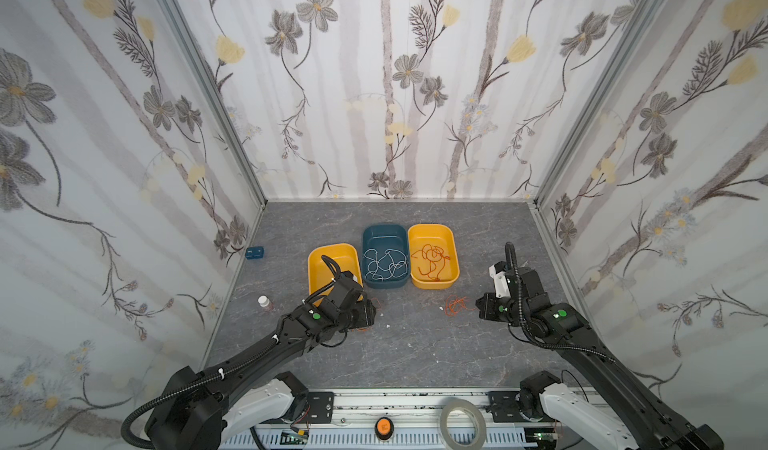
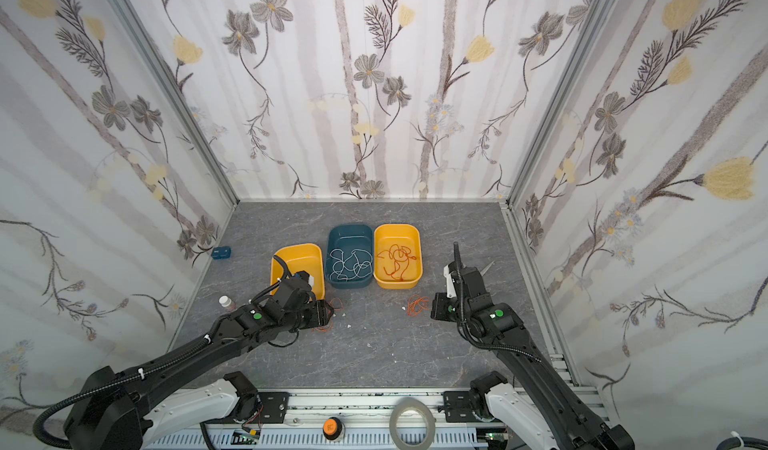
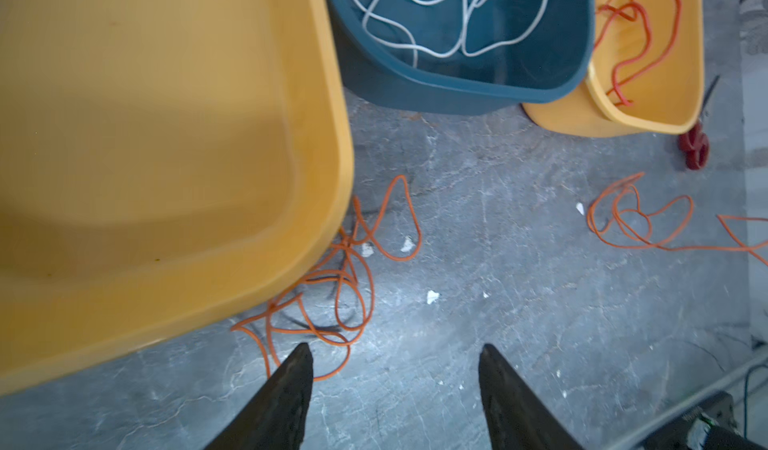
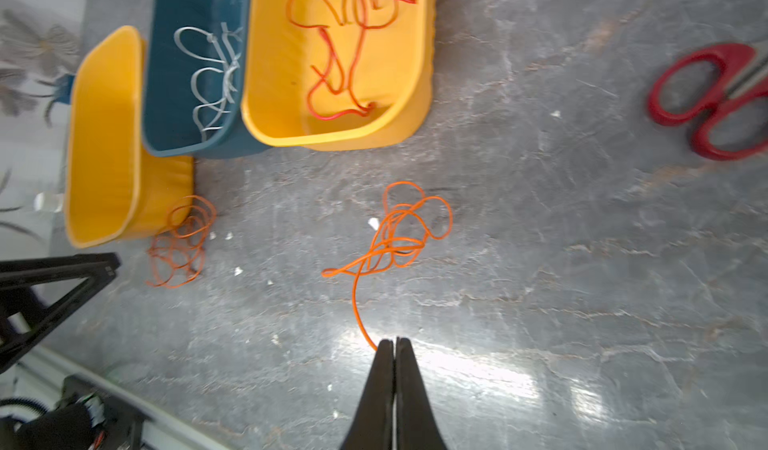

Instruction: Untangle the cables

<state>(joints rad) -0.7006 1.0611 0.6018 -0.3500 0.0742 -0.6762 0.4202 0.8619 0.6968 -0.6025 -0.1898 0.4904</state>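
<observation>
An orange cable (image 4: pixel 399 235) lies tangled on the grey table, and one strand of it runs into my right gripper (image 4: pixel 394 342), which is shut on its end. A second orange cable (image 3: pixel 332 294) is heaped against the corner of the empty yellow tray (image 3: pixel 166 136). My left gripper (image 3: pixel 395 350) stands open just short of that heap, with nothing between its fingers. A white cable (image 1: pixel 384 265) lies in the blue tray (image 1: pixel 384 226). A red-orange cable (image 1: pixel 432 260) lies in the other yellow tray (image 1: pixel 430 226). In a top view the right-hand orange cable (image 2: pixel 417 305) sits beside the right arm.
Red-handled scissors (image 4: pixel 706 98) lie on the table beyond the right gripper. A small blue box (image 1: pixel 254 253) and a white-capped bottle (image 1: pixel 263 301) stand near the left wall. A grey tape roll (image 1: pixel 462 423) rests on the front rail. White scraps dot the table.
</observation>
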